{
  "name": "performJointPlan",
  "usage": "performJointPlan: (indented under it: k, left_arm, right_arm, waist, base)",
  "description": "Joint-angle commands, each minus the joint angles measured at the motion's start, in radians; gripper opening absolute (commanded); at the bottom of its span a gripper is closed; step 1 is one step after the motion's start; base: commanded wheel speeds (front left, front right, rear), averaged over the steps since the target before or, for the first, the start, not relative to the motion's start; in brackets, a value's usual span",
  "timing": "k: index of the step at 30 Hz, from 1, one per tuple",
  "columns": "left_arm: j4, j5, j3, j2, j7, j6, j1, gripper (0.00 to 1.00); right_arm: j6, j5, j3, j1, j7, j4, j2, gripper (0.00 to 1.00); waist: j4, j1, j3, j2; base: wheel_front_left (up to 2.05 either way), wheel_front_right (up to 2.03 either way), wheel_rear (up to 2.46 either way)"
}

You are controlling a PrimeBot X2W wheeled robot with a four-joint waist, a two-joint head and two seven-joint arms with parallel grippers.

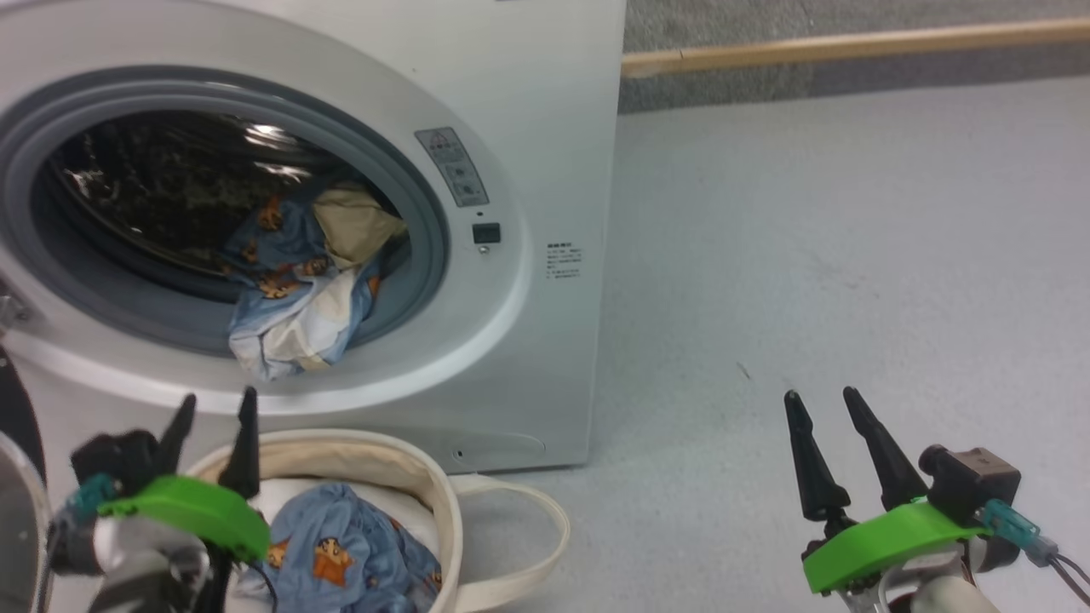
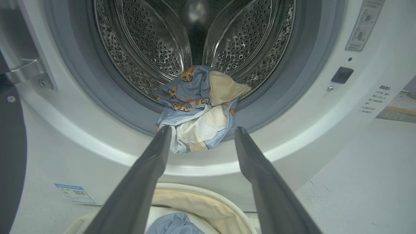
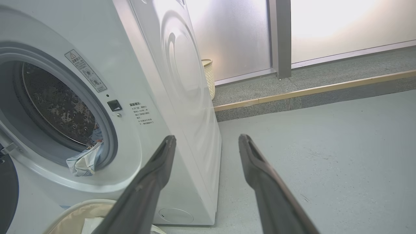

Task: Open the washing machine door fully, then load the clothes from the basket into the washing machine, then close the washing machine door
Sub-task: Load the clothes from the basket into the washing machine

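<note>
Both wide open, empty: left tool [image 1: 218, 397] above basket [image 1: 358, 444], right tool [image 1: 821, 394] above floor [image 1: 809, 255].

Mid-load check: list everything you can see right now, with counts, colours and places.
washing machine: one, white, left of view.
washing machine door: one, black-rimmed, far left edge.
drum: one, perforated steel, inside the machine.
rubber ring: one, grey, around the drum's mouth.
basket: one, cream, on the floor before the machine.
clothes: two bundles, light blue with orange bears; one draped over the ring, one in the basket.
label sticker: one, blue, low on the machine's front.
wooden strip: one, tan, along the floor's far edge.
wicker bin: one, pale, behind the machine.
left gripper: one, dark fingers, open, above the basket.
right gripper: one, dark fingers, open, above bare floor.
</note>
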Motion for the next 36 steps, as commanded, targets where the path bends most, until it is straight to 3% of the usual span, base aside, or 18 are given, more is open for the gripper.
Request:
performJointPlan:
  k: [1,12,36]
  left_arm:
    - [-0.058,-0.016,0.013,0.024,-0.012,-0.006,0.001,1.0]
    - [-0.222,-0.04,-0.005,0.026,-0.012,-0.006,0.155,1.0]
    - [-0.185,-0.051,0.01,0.007,-0.012,-0.006,0.165,1.0]
  right_arm:
    - [0.001,0.007,0.017,-0.008,-0.012,-0.029,-0.021,1.0]
    - [0.001,0.017,0.007,0.026,-0.012,-0.043,-0.039,1.0]
    - [0.001,0.021,0.02,0.004,-0.012,-0.052,-0.034,1.0]
  waist:
    - [0.022,0.0003,-0.034,-0.0001]
    - [0.057,0.0003,-0.061,-0.0001]
    - [0.025,0.0003,-0.041,-0.0001]
  base:
    - [0.0,0.0,0.0]
    - [0.0,0.0,0.0]
    - [0.0,0.0,0.0]
